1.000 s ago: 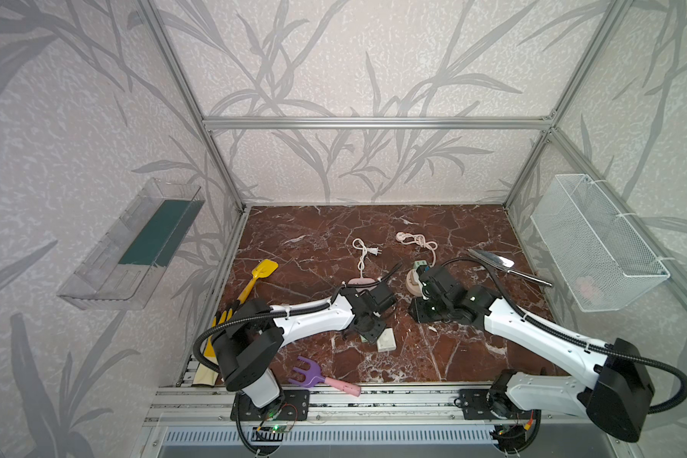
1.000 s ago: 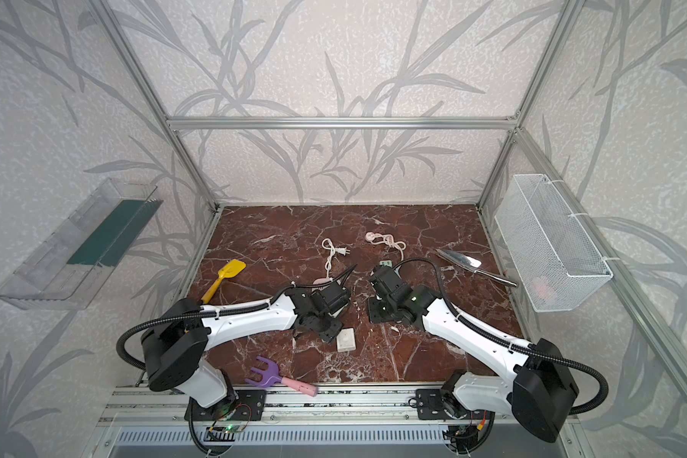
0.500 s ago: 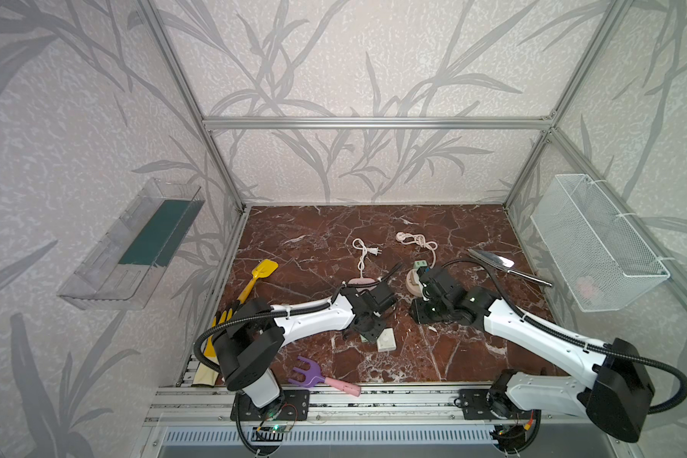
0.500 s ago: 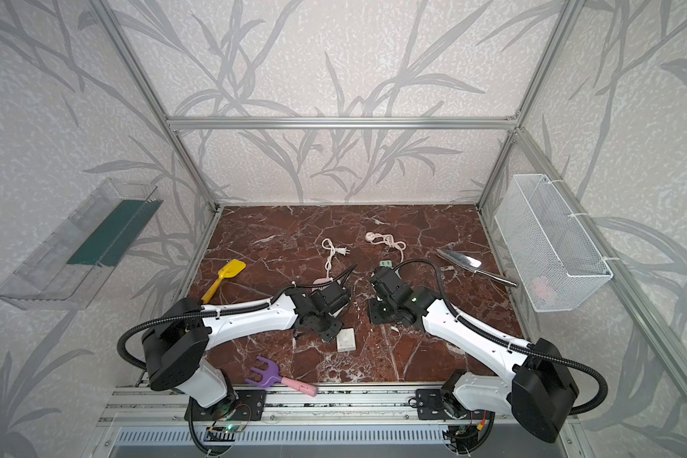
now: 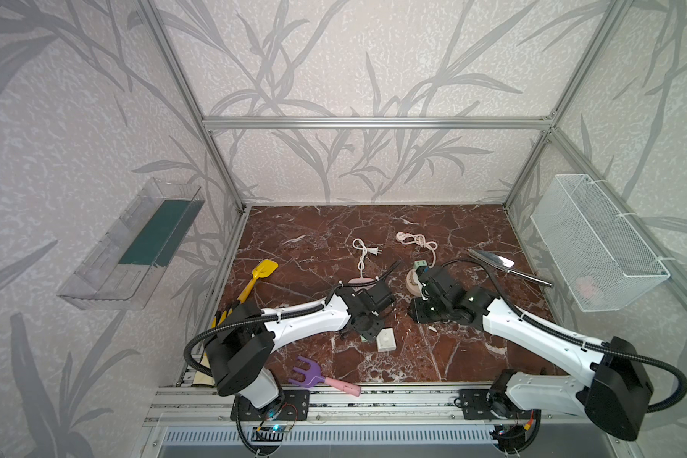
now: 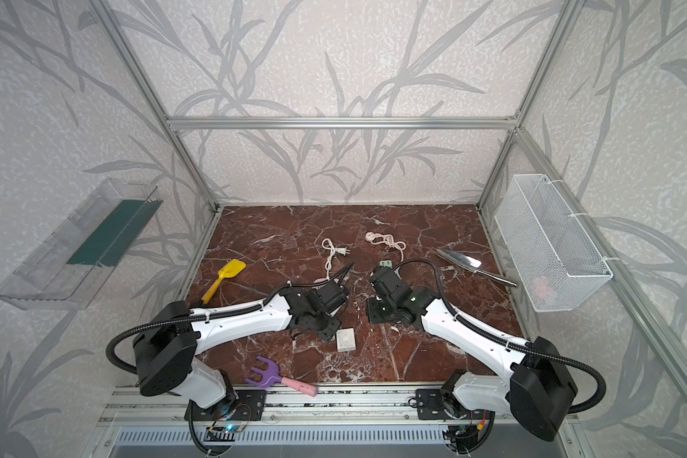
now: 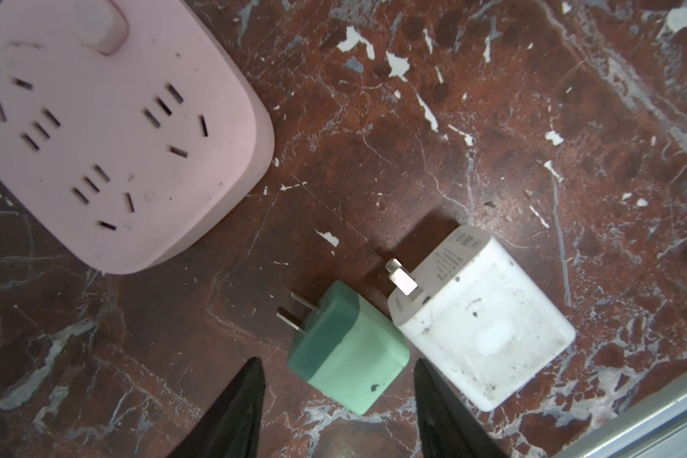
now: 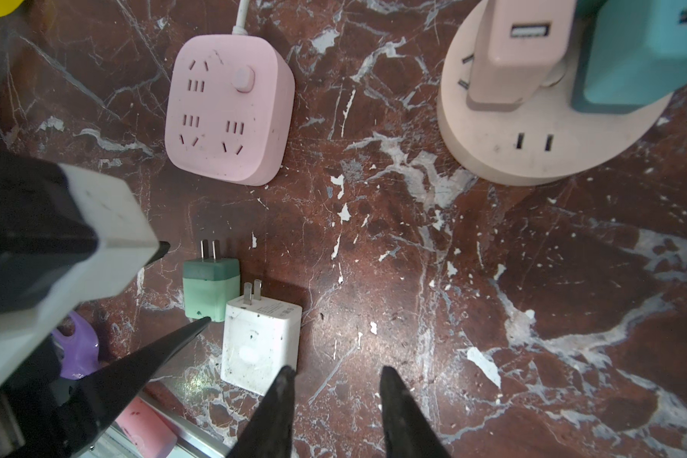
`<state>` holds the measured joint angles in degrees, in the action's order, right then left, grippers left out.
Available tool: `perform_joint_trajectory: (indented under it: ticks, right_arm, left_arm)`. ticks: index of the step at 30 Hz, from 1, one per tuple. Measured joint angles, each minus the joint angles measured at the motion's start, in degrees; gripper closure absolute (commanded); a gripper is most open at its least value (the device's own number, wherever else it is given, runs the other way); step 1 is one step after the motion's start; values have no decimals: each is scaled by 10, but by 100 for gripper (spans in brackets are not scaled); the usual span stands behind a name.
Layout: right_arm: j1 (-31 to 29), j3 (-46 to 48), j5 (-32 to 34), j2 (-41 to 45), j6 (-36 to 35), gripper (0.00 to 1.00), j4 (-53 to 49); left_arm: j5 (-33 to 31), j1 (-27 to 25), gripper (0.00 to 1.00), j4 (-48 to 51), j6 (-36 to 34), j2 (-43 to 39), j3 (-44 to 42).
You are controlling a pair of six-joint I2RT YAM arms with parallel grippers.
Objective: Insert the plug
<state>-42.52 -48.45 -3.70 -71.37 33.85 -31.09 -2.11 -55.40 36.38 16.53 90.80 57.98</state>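
Top view: the white plug (image 5: pixel 385 340) lies near the front rail (image 5: pixel 373 392), with bare floor (image 5: pixel 453 357) to its right.

Left wrist: my left gripper (image 7: pixel 337 360) is released, its 2 fingers flanking the green plug (image 7: pixel 346 349). That plug sits just beside the white plug, with the pink strip (image 7: pixel 108 131) apart.

Right wrist: my right gripper (image 8: pixel 338 368) is slightly parted and empty over the floor.

Left gripper (image 7: pixel 337 360), jaws apart, hovers at a green plug (image 7: pixel 346 349) lying against a white charger (image 7: pixel 480 325); pink socket block (image 7: pixel 108 131) sits apart.
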Motion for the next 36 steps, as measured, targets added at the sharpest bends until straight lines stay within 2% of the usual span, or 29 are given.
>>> perform_joint_trajectory:
  ticks: [36]
  right_arm:
    - [18, 18, -4, -3, -3, 63, 5]
  left_arm:
    - [-2, 1, 42, -12, 4, 83, 3]
